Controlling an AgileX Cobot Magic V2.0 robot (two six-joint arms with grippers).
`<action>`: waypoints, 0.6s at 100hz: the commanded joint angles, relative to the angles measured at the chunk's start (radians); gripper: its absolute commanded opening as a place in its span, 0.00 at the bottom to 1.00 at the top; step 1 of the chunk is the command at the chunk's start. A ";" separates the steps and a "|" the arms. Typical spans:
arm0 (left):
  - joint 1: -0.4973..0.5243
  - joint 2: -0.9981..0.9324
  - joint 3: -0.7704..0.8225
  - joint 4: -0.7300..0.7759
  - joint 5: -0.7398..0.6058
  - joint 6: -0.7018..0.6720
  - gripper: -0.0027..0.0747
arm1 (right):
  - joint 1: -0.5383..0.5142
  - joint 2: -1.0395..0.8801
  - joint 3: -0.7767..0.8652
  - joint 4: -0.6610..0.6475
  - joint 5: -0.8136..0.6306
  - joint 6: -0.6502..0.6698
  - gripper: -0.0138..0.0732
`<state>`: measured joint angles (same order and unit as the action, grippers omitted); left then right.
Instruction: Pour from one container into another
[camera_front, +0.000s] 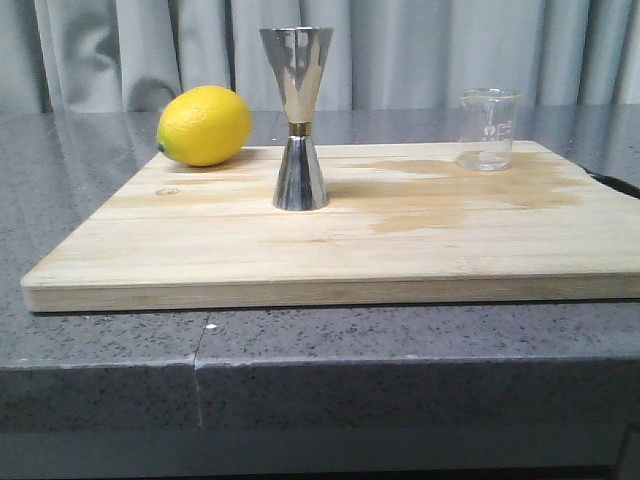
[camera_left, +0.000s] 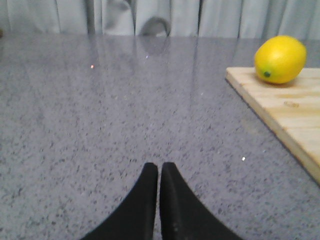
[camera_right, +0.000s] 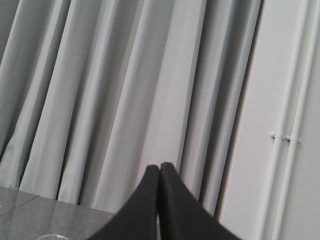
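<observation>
Front view: the steel jigger stands upright at centre frame on the wooden board, the glass beaker upright at upper right, well apart, and a lemon at upper left.

Left wrist view: the left tool is pressed closed, holding nothing, over the grey surface; lemon and board corner at upper right.

Right wrist view: the right tool is closed, holding nothing, facing curtains; a glass rim, probably the beaker's, shows at the bottom left edge.

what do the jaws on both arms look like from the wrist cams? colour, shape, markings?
Both match. Left gripper and right gripper each show two matte black jaws, broad at the base, curving inward to narrow rounded tips. No markings, cables or labels visible. Nothing of the arms themselves shows in any view.
</observation>
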<state>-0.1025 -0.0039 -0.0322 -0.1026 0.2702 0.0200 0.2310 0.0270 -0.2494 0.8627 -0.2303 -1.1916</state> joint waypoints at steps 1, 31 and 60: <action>0.002 -0.026 0.025 0.061 -0.118 -0.085 0.01 | -0.006 0.010 -0.023 -0.013 -0.049 -0.006 0.07; 0.000 -0.026 0.072 0.160 -0.270 -0.121 0.01 | -0.006 0.010 -0.023 -0.013 -0.049 -0.006 0.07; 0.000 -0.026 0.072 0.148 -0.270 -0.121 0.01 | -0.006 0.010 -0.023 -0.013 -0.049 -0.006 0.07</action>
<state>-0.1025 -0.0039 0.0037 0.0473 0.0829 -0.0880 0.2310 0.0270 -0.2494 0.8627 -0.2303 -1.1916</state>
